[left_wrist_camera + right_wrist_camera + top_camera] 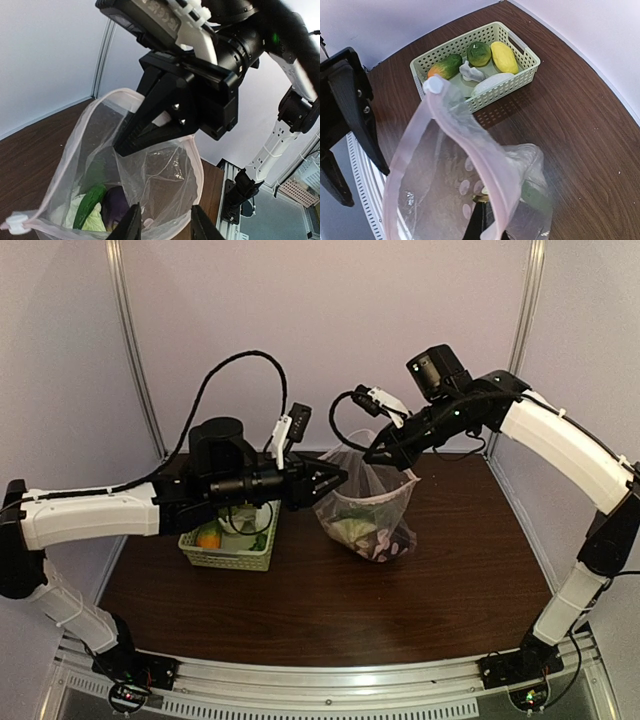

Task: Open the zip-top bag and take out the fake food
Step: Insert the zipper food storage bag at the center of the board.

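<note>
Black right pincer (122,147) closed on the far rim of the zip-top bag (165,170), pinching the pink zip strip (465,135). Its fingertips show at the bottom edge of its own wrist view. Bag hangs from that grip, mouth gaping, over the brown surface (300,610); cannot tell whether its bottom rests on the wood. At the near rim, left pincer (165,207), jaws apart; contact with the plastic unclear. White slider (434,84) at one end of the strip. Inside the bag, fake food (89,205): a green piece, a dark purple eggplant (117,205), pale lumps blurred behind crinkled film. Pale green basket (507,89) stands beside the bag, largely covered by the left arm from above. It holds a yellow piece (504,56), a round green piece (479,53), a green-orange piece (445,66) and whitish pieces (471,73).
</note>
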You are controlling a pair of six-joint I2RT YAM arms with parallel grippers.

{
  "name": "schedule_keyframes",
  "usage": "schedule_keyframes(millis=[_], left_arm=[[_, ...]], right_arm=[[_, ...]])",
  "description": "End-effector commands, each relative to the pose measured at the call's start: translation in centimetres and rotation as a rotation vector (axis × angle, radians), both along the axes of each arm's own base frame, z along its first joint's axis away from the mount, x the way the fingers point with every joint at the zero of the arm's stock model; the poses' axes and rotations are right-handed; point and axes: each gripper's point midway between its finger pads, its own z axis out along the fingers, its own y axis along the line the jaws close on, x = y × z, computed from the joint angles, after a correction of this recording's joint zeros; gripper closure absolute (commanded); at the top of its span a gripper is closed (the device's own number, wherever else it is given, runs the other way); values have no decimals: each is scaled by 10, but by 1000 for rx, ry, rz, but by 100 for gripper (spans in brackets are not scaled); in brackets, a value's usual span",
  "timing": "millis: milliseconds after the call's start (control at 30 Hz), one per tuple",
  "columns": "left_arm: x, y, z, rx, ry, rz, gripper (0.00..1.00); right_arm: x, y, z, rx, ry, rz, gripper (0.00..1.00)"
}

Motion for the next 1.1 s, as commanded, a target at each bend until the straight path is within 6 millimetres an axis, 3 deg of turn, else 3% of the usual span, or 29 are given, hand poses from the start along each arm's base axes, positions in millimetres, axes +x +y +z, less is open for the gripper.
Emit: schedule_keyframes(millis=[0,267,500,633,833,1067], left_arm=[[11,-14,11,-12,15,21,66],[50,-36,-40,124,145,148,72],[80,-47,-91,291,240,177,76],[84,-43,-112,382,283,179,79],[75,-25,-145,507,347,185,79],[76,0,-172,605,403,221,80]], right_arm=[[-7,9,25,91,-5,30,100],[-7,21,-2,103,85,52,100],[8,16,-25,53,94,1,100],[25,4,-39,47,116,-50,100],[44,-7,-44,69,101,-82,100],[37,2,-77,57,186,-18,100]])
